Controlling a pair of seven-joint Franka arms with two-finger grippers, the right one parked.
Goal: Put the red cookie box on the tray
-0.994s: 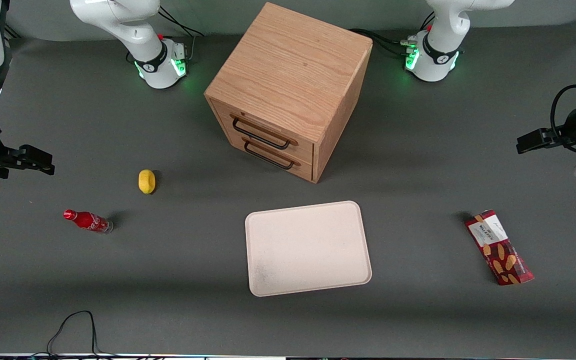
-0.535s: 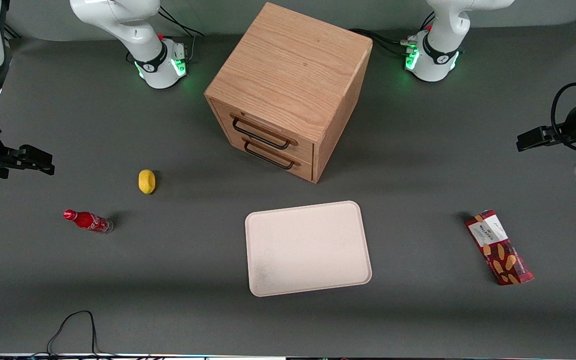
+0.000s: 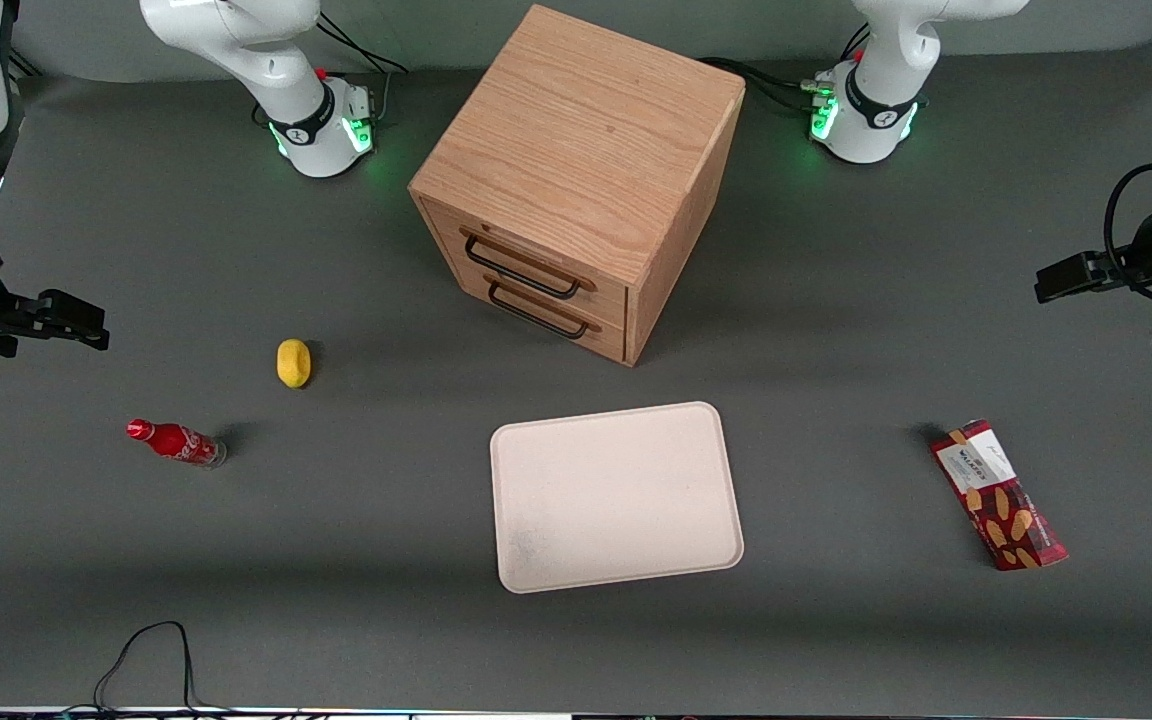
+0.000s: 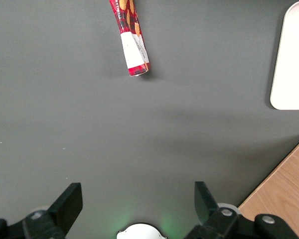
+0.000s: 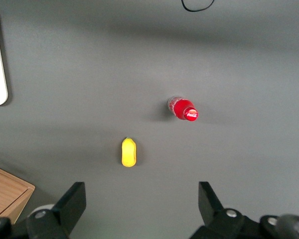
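Red cookie box (image 3: 998, 495): flat on the desk (image 3: 836, 330) toward the working arm's end, well apart from the tray, its white-label end farther from the front camera than its cookie-picture end.
Tray (image 3: 616, 496): flat on the desk, nearer the front camera than the wooden drawer cabinet (image 3: 576, 180), nothing on it.
Front view only: the whole box, the whole tray, the cabinet's two drawers with dark handles, a yellow lemon-like object (image 3: 293, 362) and a small red soda bottle (image 3: 176, 442) toward the parked arm's end.
Left wrist view only: the box's label end (image 4: 132, 42), a tray corner (image 4: 291, 59), a cabinet edge (image 4: 284, 196), both fingers (image 4: 67, 201) over bare desk.
Jaws (image 4: 137, 199): spread wide, holding nothing, touching nothing; raised above the desk, farther from the front camera than the box and well apart from it.
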